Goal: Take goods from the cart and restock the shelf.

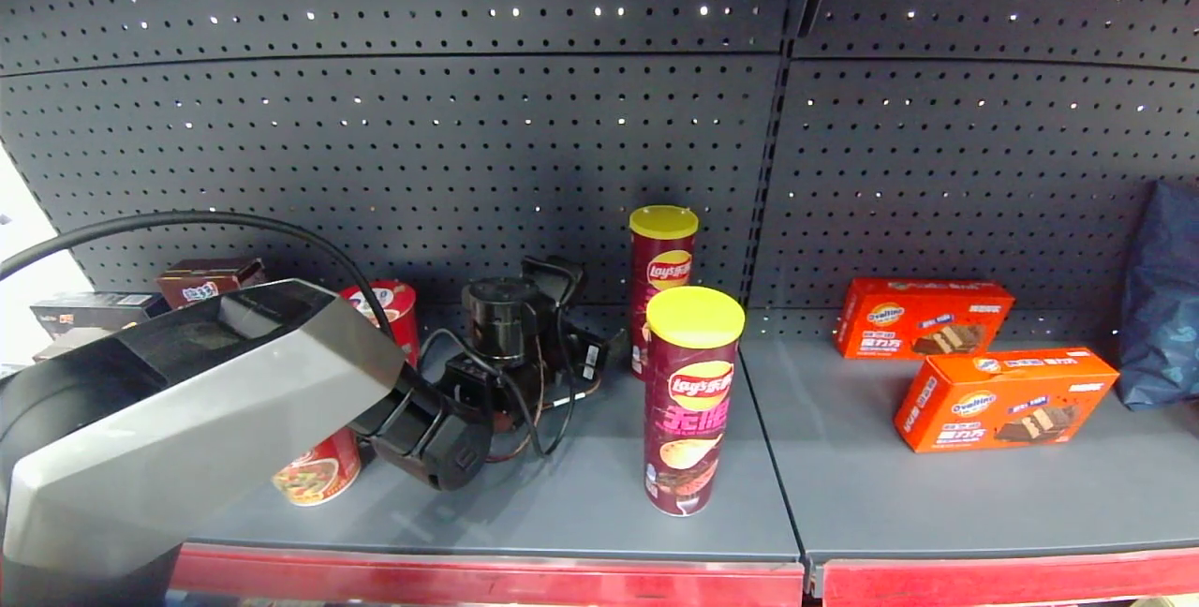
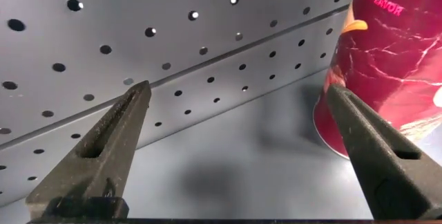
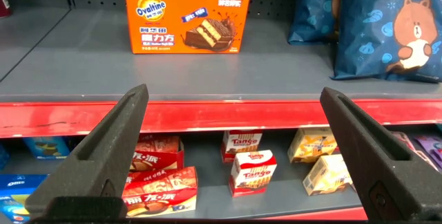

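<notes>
Two maroon chip cans with yellow lids stand upright on the grey shelf (image 1: 581, 504), one at the front (image 1: 691, 401) and one behind it (image 1: 661, 270) by the pegboard. My left gripper (image 1: 576, 307) is inside the shelf, just left of the rear can and pointing at the back wall. In the left wrist view it (image 2: 238, 89) is open with nothing between its fingers, and a chip can (image 2: 394, 51) stands just beside one finger. My right gripper (image 3: 235, 92) is open and holds nothing, out in front of the shelf edge, facing an orange box (image 3: 185, 16).
Two orange boxes (image 1: 923, 318) (image 1: 1007, 399) lie on the shelf's right section, with a blue bag (image 1: 1161, 298) at the far right. Red cup noodles (image 1: 318, 476) (image 1: 389, 307) and dark boxes (image 1: 208, 279) are at the left. A lower shelf holds several small packs (image 3: 252, 172).
</notes>
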You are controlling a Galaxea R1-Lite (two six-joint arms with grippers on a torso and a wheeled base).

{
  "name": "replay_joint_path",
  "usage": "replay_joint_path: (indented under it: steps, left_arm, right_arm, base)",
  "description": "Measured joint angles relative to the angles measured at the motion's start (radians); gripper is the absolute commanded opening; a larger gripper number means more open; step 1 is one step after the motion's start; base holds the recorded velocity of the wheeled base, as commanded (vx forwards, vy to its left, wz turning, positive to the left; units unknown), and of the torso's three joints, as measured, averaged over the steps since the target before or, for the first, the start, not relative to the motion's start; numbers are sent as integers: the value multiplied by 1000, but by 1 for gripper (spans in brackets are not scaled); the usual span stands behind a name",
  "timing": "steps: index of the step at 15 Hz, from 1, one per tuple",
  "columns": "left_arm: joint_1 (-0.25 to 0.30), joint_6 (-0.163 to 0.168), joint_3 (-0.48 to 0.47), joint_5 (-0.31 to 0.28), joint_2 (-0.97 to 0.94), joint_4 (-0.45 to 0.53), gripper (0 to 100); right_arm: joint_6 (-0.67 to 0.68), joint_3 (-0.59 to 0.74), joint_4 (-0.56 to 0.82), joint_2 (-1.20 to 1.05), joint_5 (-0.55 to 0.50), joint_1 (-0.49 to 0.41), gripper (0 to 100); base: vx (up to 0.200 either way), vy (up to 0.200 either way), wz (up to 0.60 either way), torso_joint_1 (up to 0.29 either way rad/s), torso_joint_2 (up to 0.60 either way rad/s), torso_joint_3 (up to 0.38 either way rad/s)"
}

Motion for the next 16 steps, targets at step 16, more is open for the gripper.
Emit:
replay_joint_path:
  steps: [16]
  left_arm:
    - [5,0,83,21,-210,2,100]
  right_arm:
    - [2,0,0,0,1,-1,100]
  base:
    - [0,0,0,0,0,0]
